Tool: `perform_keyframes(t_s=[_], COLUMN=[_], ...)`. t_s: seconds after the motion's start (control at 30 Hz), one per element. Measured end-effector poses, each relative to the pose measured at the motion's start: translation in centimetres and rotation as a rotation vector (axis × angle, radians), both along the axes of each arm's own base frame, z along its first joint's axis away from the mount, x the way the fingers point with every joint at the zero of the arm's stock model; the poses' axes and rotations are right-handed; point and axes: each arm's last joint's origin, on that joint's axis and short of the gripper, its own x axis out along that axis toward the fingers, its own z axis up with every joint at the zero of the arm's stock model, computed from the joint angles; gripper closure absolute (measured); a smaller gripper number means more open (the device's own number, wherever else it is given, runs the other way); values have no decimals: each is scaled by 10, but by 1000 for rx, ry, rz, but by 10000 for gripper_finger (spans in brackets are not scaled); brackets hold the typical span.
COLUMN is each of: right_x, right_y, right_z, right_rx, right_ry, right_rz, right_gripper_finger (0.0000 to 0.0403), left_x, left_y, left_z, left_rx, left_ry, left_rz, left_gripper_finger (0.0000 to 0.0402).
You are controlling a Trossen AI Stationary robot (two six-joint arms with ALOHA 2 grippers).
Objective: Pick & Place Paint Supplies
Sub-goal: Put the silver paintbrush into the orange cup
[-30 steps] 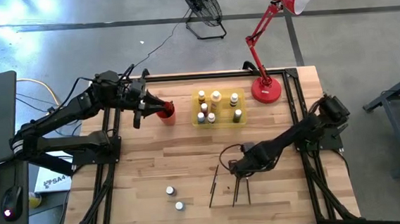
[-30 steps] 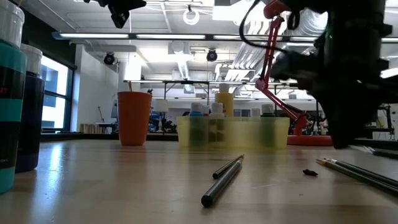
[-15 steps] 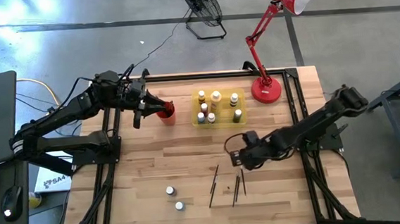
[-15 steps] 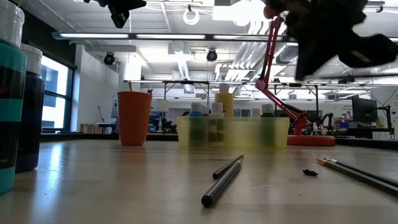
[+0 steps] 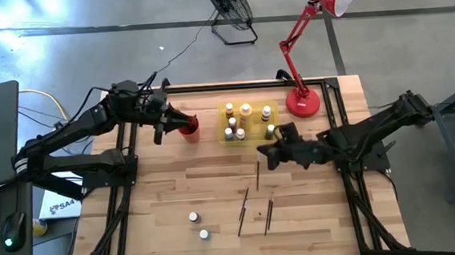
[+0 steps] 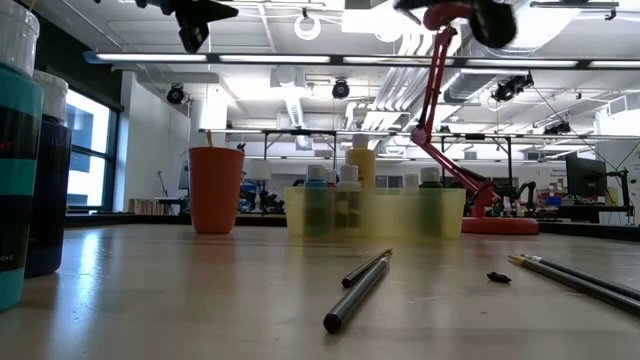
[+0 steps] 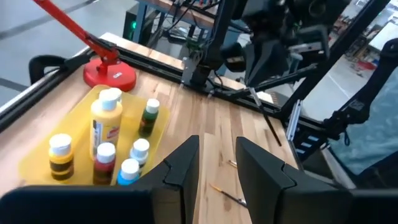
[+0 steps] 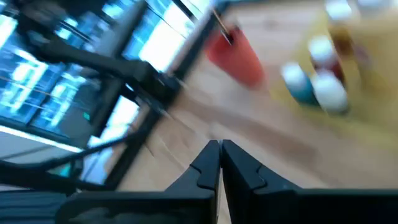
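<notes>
Gleaming translucent yellow tray (image 5: 250,139), round-capped bottles (image 5: 245,110)

Pale wood-plank table (image 5: 215,184), translucent yellow plastic tray (image 6: 450,212), glossy red lamp (image 5: 309,25)

The high view looks straight down on the whole table (image 5: 215,184). The low view looks level across it, close to the wood. Both show the tray (image 5: 249,134) and red cup (image 6: 215,190).

the worktop (image 5: 215,184) is pale wood in long planks. upper centre of the high view, a translucent yellow tray (image 5: 250,135) holds bottles (image 5: 245,110) with white caps, bodies yellow, dark and green. left of it stands a red cup (image 5: 189,128); upper right, a red lamp (image 5: 303,102). lower centre lie dark paintbrushes (image 5: 243,211).
</notes>
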Motion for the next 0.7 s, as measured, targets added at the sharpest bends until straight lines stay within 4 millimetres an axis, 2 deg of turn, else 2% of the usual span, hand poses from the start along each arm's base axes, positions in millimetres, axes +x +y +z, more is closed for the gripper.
perform_keyframes(t_s=[0.37, 0.7], right_x=[20, 23], right_y=[-29, -38], right_z=[34, 36], right_rx=[-311, -362], right_ry=[-228, -231], right_rz=[-6, 9], right_gripper_finger=[399, 399], left_x=[22, 68], left_y=[8, -1], left_z=[-7, -2], left_rx=[-87, -76], left_ry=[-3, -191], left_rz=[-95, -234], left_gripper_finger=[297, 297])
